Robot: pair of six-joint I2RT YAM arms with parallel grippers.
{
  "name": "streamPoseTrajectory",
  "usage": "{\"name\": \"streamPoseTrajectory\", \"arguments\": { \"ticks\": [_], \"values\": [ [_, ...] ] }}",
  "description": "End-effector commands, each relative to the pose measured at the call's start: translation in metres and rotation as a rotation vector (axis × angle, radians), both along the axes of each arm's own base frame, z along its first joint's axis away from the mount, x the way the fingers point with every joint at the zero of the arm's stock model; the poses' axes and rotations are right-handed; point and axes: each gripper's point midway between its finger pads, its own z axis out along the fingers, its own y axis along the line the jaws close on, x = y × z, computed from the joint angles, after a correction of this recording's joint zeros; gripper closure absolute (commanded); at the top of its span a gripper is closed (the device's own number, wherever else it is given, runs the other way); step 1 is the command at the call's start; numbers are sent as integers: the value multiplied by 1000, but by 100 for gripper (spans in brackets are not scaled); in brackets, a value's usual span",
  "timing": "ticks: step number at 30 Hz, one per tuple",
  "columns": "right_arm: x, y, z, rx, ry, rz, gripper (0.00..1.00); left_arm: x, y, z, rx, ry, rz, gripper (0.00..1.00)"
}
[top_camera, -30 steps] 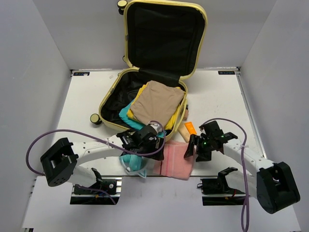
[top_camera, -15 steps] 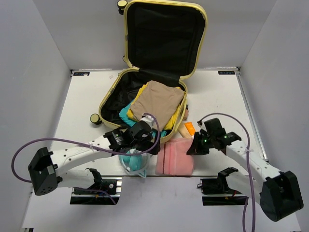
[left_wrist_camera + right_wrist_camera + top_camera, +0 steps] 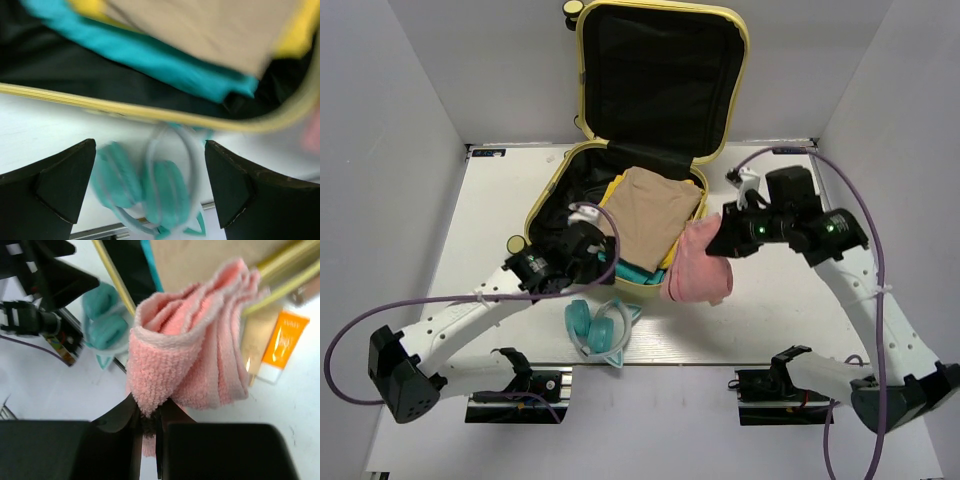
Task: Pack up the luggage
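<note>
Aloft, right gripper (image 3: 149,412) pinches pink towel (image 3: 185,365) over luggage (image 3: 552,195) edge, left arm stretched forward, left gripper (image 3: 150,145) spread wide

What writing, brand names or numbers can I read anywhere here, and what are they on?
Orange tube: short white word near its top, too blurred to read.
Black sticker at the far-left corner: print too small to read.
Black sticker at the far-right corner: print too small to read.
No writing shows on the luggage or the pink towel.
</note>
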Motion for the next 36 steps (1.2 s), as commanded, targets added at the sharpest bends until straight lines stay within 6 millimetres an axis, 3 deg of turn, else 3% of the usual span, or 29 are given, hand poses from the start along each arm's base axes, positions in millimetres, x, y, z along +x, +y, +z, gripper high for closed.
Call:
{"name": "streamPoseTrajectory", "arguments": {
  "ticks": [1,2,4,5,7,8,9,11,18,23,24,25,28,29,30,31,33,34,36],
  "values": [
    [10,16,51,66,-83,71,100,17,33,15,8,15,127,0],
    [19,22,52,69,-72,79,100,23,41,16,-2,21,163,0],
    [36,36,79,115,-94,87,100,33,52,23,-26,20,210,0],
    [46,45,87,138,-100,107,100,42,67,25,-30,13,266,0],
    [61,61,89,169,-68,112,100,51,71,31,-55,4,291,0],
    [65,68,104,207,-87,126,100,56,80,32,-62,4,322,0],
    [84,81,102,231,-107,132,100,61,86,33,-85,14,341,0],
    [96,95,108,268,-106,127,100,70,90,34,-122,33,357,0],
    [176,142,118,358,-184,48,100,98,112,33,-210,97,412,0],
    [202,157,116,401,-199,-15,100,111,116,36,-228,107,402,0],
    [201,158,100,392,-162,-27,100,113,116,35,-226,111,400,0],
    [205,159,102,404,-185,-26,100,114,117,35,-226,114,404,0],
    [206,154,70,364,-136,-58,100,118,116,31,-222,126,390,0],
    [204,150,48,337,-96,-79,100,118,115,30,-227,130,384,0],
    [203,150,40,338,-87,-85,100,118,114,29,-229,134,377,0],
    [192,144,-6,289,7,-103,100,118,112,26,-235,145,369,0],
    [184,140,-18,299,42,-112,100,120,110,24,-239,153,364,0],
    [166,133,-54,265,137,-132,100,119,106,23,-251,165,350,0],
    [161,127,-61,265,148,-148,100,121,103,22,-258,171,340,0]
  ]
}}
